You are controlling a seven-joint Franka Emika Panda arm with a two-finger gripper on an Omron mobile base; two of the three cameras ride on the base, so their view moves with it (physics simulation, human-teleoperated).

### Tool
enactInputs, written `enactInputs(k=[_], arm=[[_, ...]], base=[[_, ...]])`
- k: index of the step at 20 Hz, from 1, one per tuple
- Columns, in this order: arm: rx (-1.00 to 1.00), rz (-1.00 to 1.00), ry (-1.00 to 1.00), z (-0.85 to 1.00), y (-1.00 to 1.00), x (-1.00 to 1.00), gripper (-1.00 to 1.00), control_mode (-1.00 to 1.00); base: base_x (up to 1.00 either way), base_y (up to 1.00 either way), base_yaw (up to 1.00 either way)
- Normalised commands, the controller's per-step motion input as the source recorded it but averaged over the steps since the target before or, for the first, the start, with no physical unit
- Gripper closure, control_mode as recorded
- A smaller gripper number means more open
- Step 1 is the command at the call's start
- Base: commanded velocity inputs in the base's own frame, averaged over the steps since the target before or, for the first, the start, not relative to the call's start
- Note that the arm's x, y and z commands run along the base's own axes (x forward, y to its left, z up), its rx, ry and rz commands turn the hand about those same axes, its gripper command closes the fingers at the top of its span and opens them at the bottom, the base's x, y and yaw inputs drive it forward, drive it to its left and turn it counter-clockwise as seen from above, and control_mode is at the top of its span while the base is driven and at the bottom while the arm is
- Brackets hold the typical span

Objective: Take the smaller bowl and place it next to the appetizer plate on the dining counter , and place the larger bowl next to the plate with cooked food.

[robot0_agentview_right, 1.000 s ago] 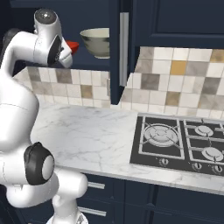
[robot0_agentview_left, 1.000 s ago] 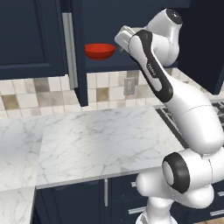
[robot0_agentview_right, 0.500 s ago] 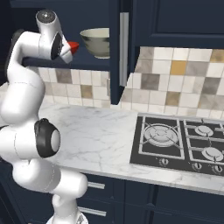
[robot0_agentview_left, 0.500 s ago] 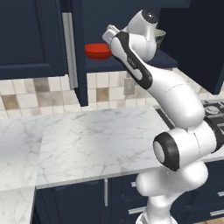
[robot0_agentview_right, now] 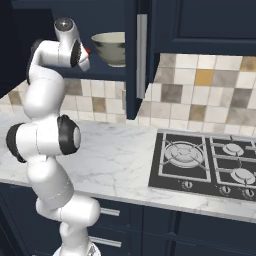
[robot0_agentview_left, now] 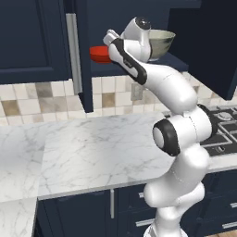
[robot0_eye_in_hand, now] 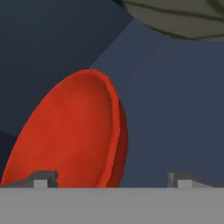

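Note:
The smaller bowl [robot0_agentview_left: 98, 54], glossy red and shallow, sits on a shelf inside the open navy wall cabinet. In the hand view the smaller bowl [robot0_eye_in_hand: 70, 135] looms close, its rim lying between my two fingertips [robot0_eye_in_hand: 41, 178]. My gripper [robot0_eye_in_hand: 113, 179] is open, and from the left base my gripper [robot0_agentview_left: 109, 47] is right at the bowl's right edge. The larger bowl [robot0_agentview_left: 163, 43], beige with a mottled grey-green outside, stands on the same shelf just beyond; from the right base the larger bowl [robot0_agentview_right: 111, 48] is beside my wrist. The appetizer plate and dining counter are out of view.
The open cabinet door [robot0_agentview_left: 82, 55] hangs left of the red bowl, its handle [robot0_agentview_right: 141, 55] away from the right base camera. Below lie a marble worktop [robot0_agentview_left: 92, 152], a tiled backsplash [robot0_agentview_right: 200, 95] and a black hob [robot0_agentview_right: 200, 160].
My arm has unfolded and the hand has pushed into the cabinet up to the red bowl. The larger bowl, earlier hidden behind the arm in the left base view, now shows.

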Motion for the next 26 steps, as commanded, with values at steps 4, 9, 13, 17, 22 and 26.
enactInputs(k=[4,9,13,17,22,26], arm=[[0.0,-0.05,0.11,0.0,0.11,0.8,-1.0,-1.0],[0.0,-0.02,0.1,0.0,0.13,0.42,1.0,-1.0],[0.0,0.0,0.0,0.0,0.0,-0.02,1.0,-1.0],[0.0,-0.03,-0.04,-0.22,-0.01,-0.75,1.0,-1.0],[0.0,-0.05,-0.35,-0.76,-0.22,-1.0,1.0,-1.0],[0.08,-0.05,-0.41,-0.47,-0.18,-1.0,1.0,-1.0]], base=[[0.0,0.0,0.0],[0.0,0.0,0.0],[0.0,0.0,0.0],[0.0,0.0,0.0],[0.0,0.0,0.0],[0.0,0.0,0.0]])
